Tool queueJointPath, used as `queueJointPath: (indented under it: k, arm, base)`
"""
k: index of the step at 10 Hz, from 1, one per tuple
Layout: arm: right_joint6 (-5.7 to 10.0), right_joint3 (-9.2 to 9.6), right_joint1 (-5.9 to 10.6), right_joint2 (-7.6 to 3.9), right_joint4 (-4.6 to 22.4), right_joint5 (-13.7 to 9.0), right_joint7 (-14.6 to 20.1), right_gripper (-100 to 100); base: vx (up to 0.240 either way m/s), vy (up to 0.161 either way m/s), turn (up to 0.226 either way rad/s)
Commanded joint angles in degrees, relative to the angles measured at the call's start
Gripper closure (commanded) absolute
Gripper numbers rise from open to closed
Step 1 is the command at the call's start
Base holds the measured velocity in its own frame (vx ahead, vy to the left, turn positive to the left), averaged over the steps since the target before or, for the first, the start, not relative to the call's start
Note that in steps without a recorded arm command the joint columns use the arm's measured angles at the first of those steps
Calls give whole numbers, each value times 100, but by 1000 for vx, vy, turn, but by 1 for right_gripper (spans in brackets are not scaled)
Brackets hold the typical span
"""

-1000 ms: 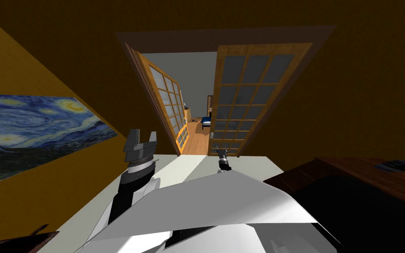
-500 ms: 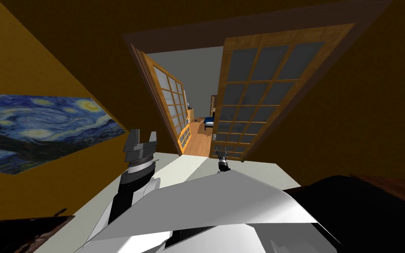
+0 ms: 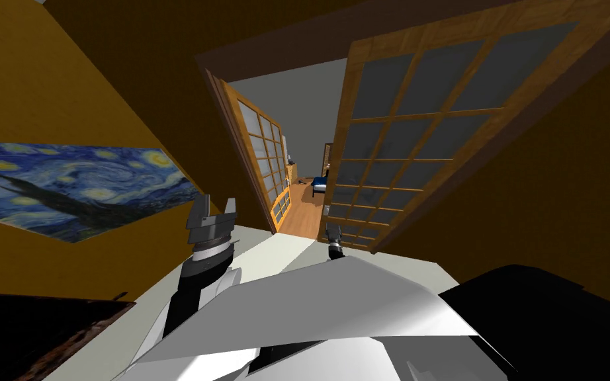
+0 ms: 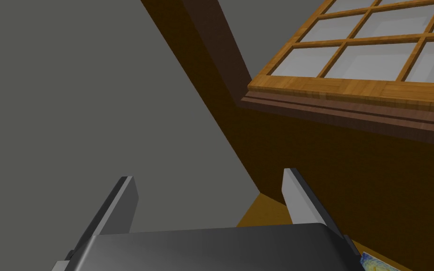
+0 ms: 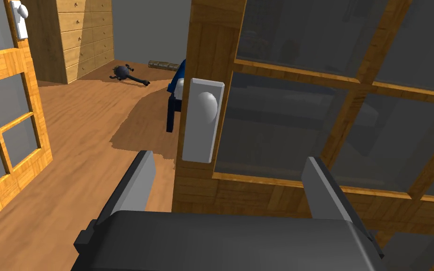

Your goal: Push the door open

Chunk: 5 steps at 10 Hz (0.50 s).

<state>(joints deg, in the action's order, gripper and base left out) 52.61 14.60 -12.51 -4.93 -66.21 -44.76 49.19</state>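
Glazed double doors ahead, with the right end effector at the right door.
The right door stands just ahead of the robot, and the left door is swung away into the far room. A painting hangs on the left wall. The left end effector is raised with its fingers spread. The right one, also spread, faces the door's edge near its white knob.

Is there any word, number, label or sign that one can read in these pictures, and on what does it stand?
None can be read. The painting shows only blue and yellow swirls, the white handle plate on the glazed door is blank, and the wooden drawers carry no lettering.
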Motion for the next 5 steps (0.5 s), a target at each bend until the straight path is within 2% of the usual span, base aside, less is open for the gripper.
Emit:
queueJointPath:
  k: [1, 4, 5]
  arm:
    - [102, 64, 45, 17, 236, -160, 193, -100]
    - [240, 150, 147, 57, 614, -396, 456, -100]
    - [240, 150, 147, 57, 614, -396, 456, -100]
  base:
    - [93, -74, 155]
    - [93, -90, 165]
    - [64, -71, 70]
